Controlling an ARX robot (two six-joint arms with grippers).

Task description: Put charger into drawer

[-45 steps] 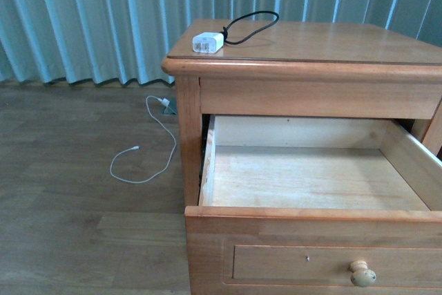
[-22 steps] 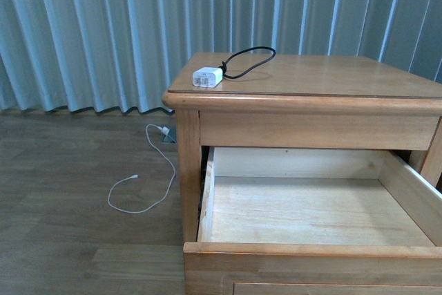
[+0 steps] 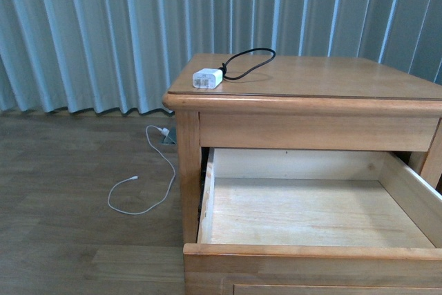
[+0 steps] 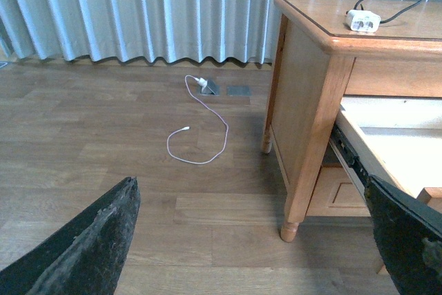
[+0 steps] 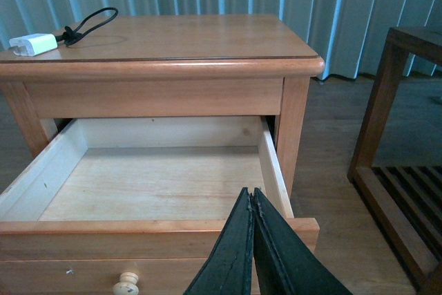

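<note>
Compared with a second before, everything in our front view had slid toward 6 o'clock, so the knob on the drawer's front had dropped out of that view, while over the last half second nothing shifted. We saw the charger (image 3: 207,77) lying on the nightstand top (image 3: 331,77), near its 8 o'clock corner, with its thin black cable looping away from the white block toward 2 o'clock and curving back. It also showed in the left wrist view (image 4: 362,21) and the right wrist view (image 5: 32,44), untouched by either arm. Below the top, the drawer (image 3: 311,250) stood pulled well out toward us, its pale wood floor bare. The right wrist view showed its front rim (image 5: 159,227) and the round pale knob (image 5: 126,283). Our left gripper (image 4: 250,182) had its dark fingers spread wide apart and held nothing, with the wooden floor beyond it. Our right gripper (image 5: 252,195) had its fingers pressed together with nothing between them, hanging over the drawer's front edge. A thin white cable (image 3: 148,177) lay curled on the floor at 9 o'clock of the nightstand, in front of the blue-grey curtain (image 3: 103,32).
</note>
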